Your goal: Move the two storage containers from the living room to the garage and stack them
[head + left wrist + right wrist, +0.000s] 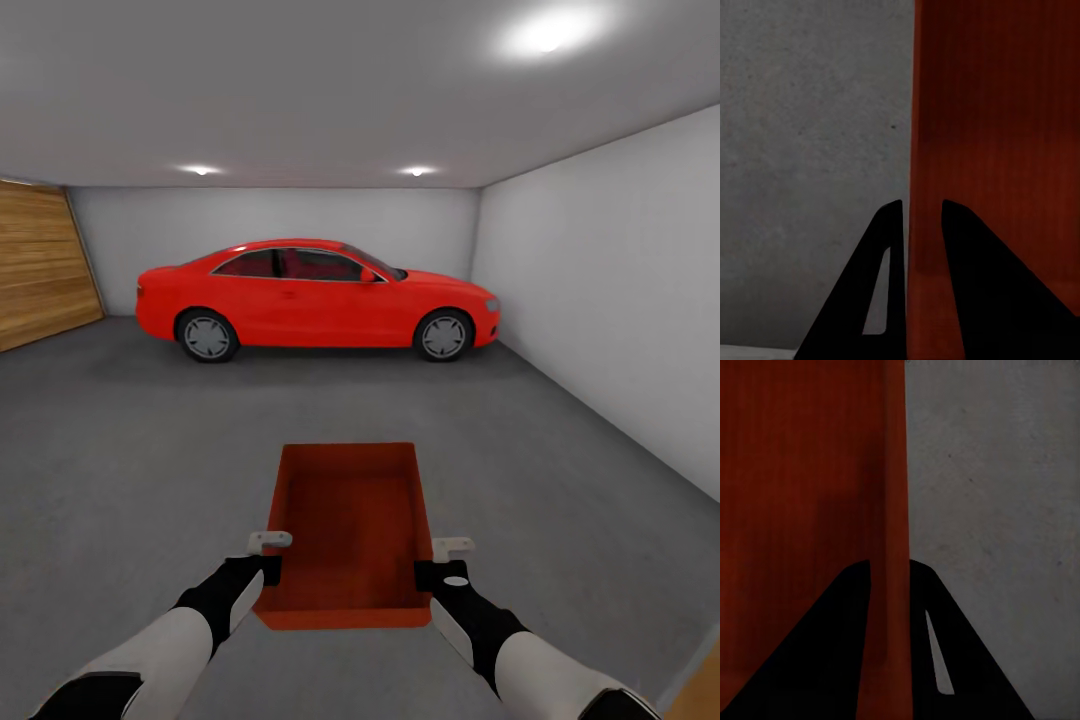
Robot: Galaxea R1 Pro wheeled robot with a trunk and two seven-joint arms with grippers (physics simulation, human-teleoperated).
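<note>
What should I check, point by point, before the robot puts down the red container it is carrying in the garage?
1. Left gripper on the storage container: ok, one finger on each side of its left wall.
2. Right gripper on the opposite wall: ok, fingers straddle it.
3. Container level: ok, it looks even between both arms in the head view.
4. Floor ahead free of obstacles: ok, bare grey concrete up to the red car.
5. Height above the floor: cannot tell.
6. Position of the second container: cannot tell.
</note>
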